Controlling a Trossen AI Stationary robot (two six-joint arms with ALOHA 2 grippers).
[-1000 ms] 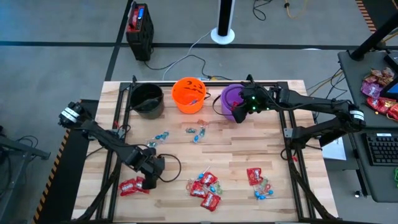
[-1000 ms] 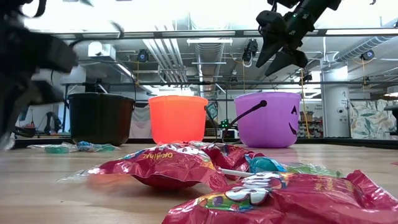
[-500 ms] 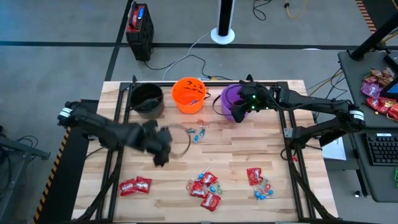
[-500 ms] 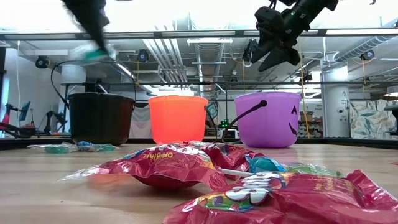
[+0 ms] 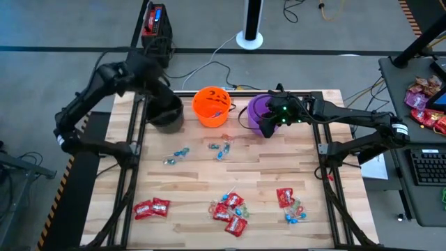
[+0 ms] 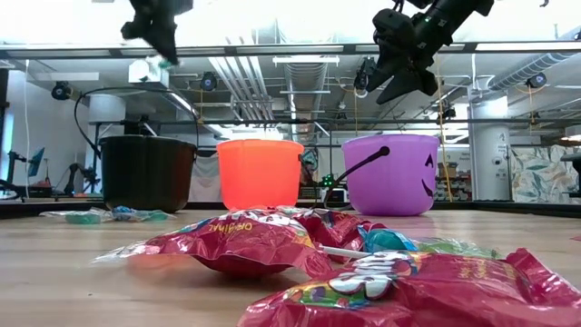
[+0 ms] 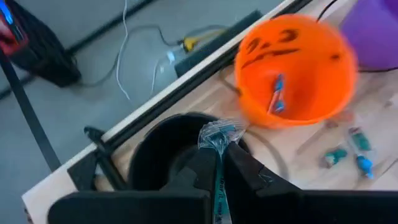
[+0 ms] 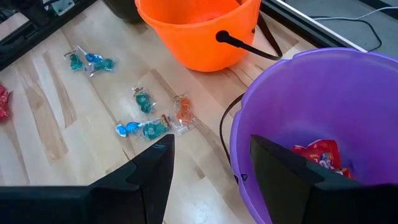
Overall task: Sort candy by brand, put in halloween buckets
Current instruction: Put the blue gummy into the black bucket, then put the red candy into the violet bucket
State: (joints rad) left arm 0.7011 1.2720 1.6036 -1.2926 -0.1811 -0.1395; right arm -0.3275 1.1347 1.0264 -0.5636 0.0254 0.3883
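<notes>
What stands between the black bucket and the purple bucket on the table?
The orange bucket stands between the black bucket and the purple bucket, all in one row at the table's far edge. The high and low views both show it.

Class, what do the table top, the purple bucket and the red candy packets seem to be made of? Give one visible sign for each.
Table top: pale wood, matt; plank seams and grain show.
Purple bucket: probably moulded plastic, smooth, with a slight sheen on its rim.
Red candy packets: likely thin plastic film, glossy; they crinkle and catch highlights.
</notes>
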